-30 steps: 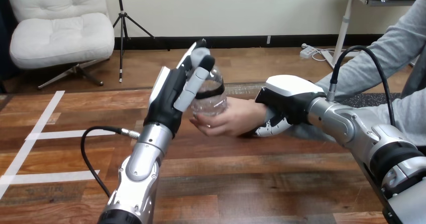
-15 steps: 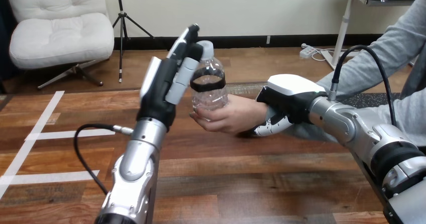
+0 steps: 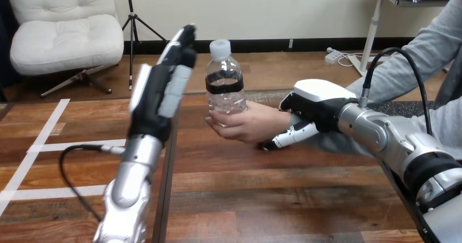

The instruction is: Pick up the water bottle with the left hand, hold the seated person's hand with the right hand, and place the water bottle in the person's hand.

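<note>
Brown wooden table [image 3: 261,199] runs across the lower part of the view. Above it, near the centre, a clear plastic water bottle with a white cap and a black band [image 3: 224,85] stands upright in the person's hand [image 3: 248,124], whose fingers wrap round the bottle's lower part. At 9 o'clock from the bottle the robot's left hand [image 3: 158,93] is raised, its fingers straight and pointing toward 1 o'clock. It is near the bottle but apart from it and holds nothing. At 3 o'clock from the person's hand, the right hand [image 3: 316,104] lies over the person's wrist, white-shelled back on top, with its black-and-white fingers [image 3: 289,137] reaching beneath the wrist, opening to let go of it.
</note>
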{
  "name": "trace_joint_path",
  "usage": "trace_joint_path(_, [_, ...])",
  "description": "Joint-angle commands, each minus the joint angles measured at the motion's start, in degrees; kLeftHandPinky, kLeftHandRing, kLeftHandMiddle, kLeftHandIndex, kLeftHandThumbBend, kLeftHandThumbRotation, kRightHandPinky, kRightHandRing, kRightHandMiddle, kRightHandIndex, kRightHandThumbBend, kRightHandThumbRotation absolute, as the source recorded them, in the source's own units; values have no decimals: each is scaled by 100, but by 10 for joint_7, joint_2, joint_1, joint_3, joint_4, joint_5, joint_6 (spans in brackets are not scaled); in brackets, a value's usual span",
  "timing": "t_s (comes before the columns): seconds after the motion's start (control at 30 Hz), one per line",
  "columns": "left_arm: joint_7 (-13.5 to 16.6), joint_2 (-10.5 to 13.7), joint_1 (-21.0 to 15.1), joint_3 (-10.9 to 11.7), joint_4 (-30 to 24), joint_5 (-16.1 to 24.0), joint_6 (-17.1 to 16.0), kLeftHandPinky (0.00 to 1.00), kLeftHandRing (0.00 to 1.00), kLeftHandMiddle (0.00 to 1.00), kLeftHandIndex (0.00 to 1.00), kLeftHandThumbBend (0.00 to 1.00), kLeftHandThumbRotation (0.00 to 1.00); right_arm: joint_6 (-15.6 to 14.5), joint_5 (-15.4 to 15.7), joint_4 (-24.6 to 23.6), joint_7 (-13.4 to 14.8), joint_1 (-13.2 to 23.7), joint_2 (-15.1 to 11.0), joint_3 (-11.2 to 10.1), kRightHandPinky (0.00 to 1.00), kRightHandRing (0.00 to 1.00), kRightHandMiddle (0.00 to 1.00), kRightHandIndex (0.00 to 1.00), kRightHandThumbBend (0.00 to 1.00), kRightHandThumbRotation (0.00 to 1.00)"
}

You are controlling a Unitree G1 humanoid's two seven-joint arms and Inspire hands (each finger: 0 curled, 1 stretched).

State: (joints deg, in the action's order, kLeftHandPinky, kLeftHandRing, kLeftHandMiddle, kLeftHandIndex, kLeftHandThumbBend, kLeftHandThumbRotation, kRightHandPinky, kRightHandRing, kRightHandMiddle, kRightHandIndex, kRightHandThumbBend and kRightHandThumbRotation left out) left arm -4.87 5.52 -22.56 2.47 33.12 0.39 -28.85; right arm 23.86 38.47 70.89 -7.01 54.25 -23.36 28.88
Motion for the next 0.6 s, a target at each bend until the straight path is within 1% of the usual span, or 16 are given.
trace_joint_path(0.0, [3, 25, 9, 19, -46, -5, -2, 97, 93, 92, 91, 97, 100, 3, -9, -24, -8, 65, -18, -14, 59, 66, 72, 74, 100, 78])
trace_joint_path(0.13, [0, 31, 20, 25, -59, -8, 2, 96, 93, 92, 91, 97, 100, 2, -9, -25, -18, 65, -22, -14, 61, 69, 74, 76, 100, 80])
trace_joint_path(0.23, [-2, 35, 31, 29, -77, -14, 13, 96, 94, 92, 91, 98, 100, 2, -9, -28, -26, 63, -27, -13, 62, 72, 76, 78, 100, 81])
trace_joint_path(0.33, [-7, 39, 41, 34, -90, -21, 15, 96, 94, 93, 92, 98, 100, 1, -13, -32, -35, 61, -30, -16, 61, 72, 77, 79, 100, 82])
trace_joint_path(0.4, [-10, 41, 50, 37, -101, -27, 13, 96, 94, 93, 92, 97, 100, 1, -18, -35, -44, 59, -33, -20, 62, 73, 77, 80, 100, 81])
trace_joint_path(0.57, [-21, 44, 63, 44, -113, -43, 4, 97, 94, 93, 92, 94, 100, 1, -27, -40, -64, 55, -39, -27, 66, 78, 81, 83, 100, 81])
